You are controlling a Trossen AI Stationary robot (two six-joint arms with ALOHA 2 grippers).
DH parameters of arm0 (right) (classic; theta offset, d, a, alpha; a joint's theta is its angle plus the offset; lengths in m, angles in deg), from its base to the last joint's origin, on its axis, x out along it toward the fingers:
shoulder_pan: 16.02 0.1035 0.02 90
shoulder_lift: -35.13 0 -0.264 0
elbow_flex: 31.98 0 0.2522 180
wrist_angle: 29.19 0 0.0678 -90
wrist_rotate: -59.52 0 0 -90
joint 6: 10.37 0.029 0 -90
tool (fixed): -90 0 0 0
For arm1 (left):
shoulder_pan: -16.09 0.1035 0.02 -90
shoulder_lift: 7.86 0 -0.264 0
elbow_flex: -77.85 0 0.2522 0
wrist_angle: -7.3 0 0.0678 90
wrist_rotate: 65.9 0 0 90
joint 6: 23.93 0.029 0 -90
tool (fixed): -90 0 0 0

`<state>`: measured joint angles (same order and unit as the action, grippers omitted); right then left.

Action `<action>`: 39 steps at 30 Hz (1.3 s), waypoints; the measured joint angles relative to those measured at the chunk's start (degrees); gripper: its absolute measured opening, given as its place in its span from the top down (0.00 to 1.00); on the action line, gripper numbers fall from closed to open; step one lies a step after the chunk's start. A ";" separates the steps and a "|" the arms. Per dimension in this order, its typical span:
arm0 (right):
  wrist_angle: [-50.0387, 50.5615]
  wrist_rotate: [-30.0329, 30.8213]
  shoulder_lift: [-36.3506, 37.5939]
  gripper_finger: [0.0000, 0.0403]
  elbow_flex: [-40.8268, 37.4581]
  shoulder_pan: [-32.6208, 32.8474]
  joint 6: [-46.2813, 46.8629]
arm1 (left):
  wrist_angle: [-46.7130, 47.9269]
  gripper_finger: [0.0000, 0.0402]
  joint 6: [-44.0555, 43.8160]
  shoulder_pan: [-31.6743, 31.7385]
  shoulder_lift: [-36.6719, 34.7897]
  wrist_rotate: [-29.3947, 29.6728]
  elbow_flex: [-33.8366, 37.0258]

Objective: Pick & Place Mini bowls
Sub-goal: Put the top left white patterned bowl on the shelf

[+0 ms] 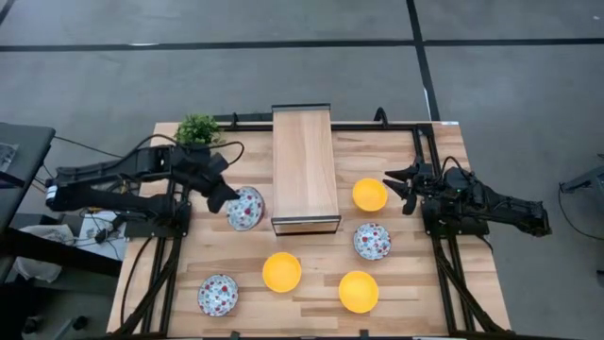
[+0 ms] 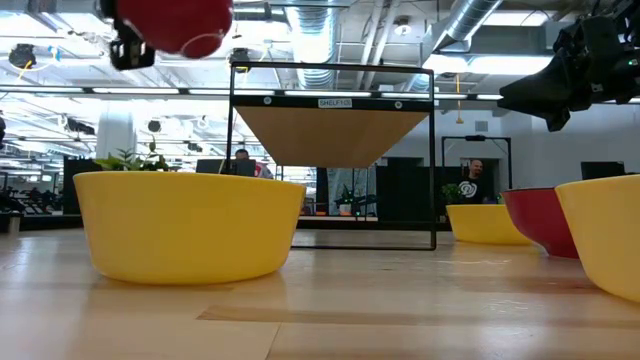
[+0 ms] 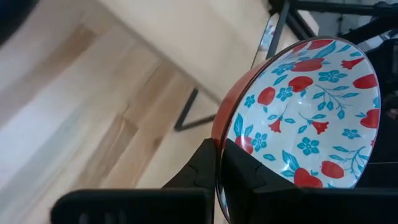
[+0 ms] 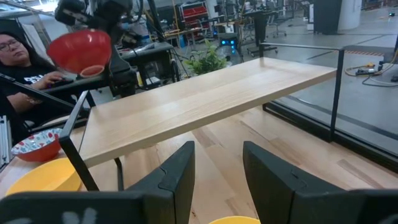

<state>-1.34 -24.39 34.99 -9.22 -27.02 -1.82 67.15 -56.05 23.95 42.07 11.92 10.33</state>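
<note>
My left gripper [image 1: 229,200] is shut on a mini bowl [image 1: 246,208], white with a red-and-blue floral inside and red outside, held in the air left of the wooden shelf [image 1: 305,168]. The bowl also shows in the low view [image 2: 175,20] and the right wrist view [image 4: 79,50]. My right gripper [image 1: 398,186] is open and empty, beside a yellow bowl [image 1: 370,195] that rests on the table. Two more yellow bowls [image 1: 281,272] [image 1: 359,291] and two floral bowls [image 1: 372,241] [image 1: 218,295] rest on the table nearer the front. My left gripper pinches the floral bowl's rim [image 3: 219,134] on its left side, one finger [image 3: 245,177] inside the bowl and one [image 3: 200,168] outside on the red wall. The fingers come from the table's left. The bowl is lifted clear of the table and tilted.
The raised wooden shelf on a black frame stands in the table's middle. A small green potted plant [image 1: 198,129] sits at the far left corner. A black rail [image 1: 420,142] runs along the table's right side. A seated person [image 4: 15,59] is beyond the table's left.
</note>
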 joint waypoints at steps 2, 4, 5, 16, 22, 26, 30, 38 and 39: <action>0.00 0.00 0.00 0.69 0.00 0.00 0.00 | -0.26 0.98 1.39 0.00 1.79 1.64 -1.95; 0.00 -0.01 0.00 0.69 0.00 0.00 0.00 | -0.48 0.98 3.67 0.02 4.16 3.30 -4.20; 0.00 0.00 0.00 0.69 0.00 0.00 0.00 | -0.66 0.98 4.94 0.19 5.53 4.24 -5.53; 0.00 -0.01 0.00 0.69 0.00 0.00 0.00 | -2.11 0.98 20.00 7.13 22.57 10.72 -22.91; 0.00 -0.02 0.00 0.69 0.00 0.00 0.02 | -2.63 0.98 26.73 11.26 31.35 10.78 -31.28; 0.00 -0.04 0.00 0.69 0.00 0.00 0.02 | -2.66 0.98 28.96 12.93 36.20 10.75 -36.14; 0.00 -0.04 0.00 0.69 0.00 0.00 0.02 | -2.74 0.98 29.33 14.43 40.46 10.70 -41.42; 0.00 -0.02 0.00 0.69 0.00 0.00 0.02 | -2.64 0.98 29.10 18.82 47.88 9.83 -49.40; 0.00 -0.02 0.00 0.69 0.02 0.00 0.02 | -2.62 0.98 28.72 19.61 48.77 9.18 -50.02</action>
<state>-1.34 -24.42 34.99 -9.21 -27.02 -1.80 64.53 -27.32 43.56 90.84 21.10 -39.69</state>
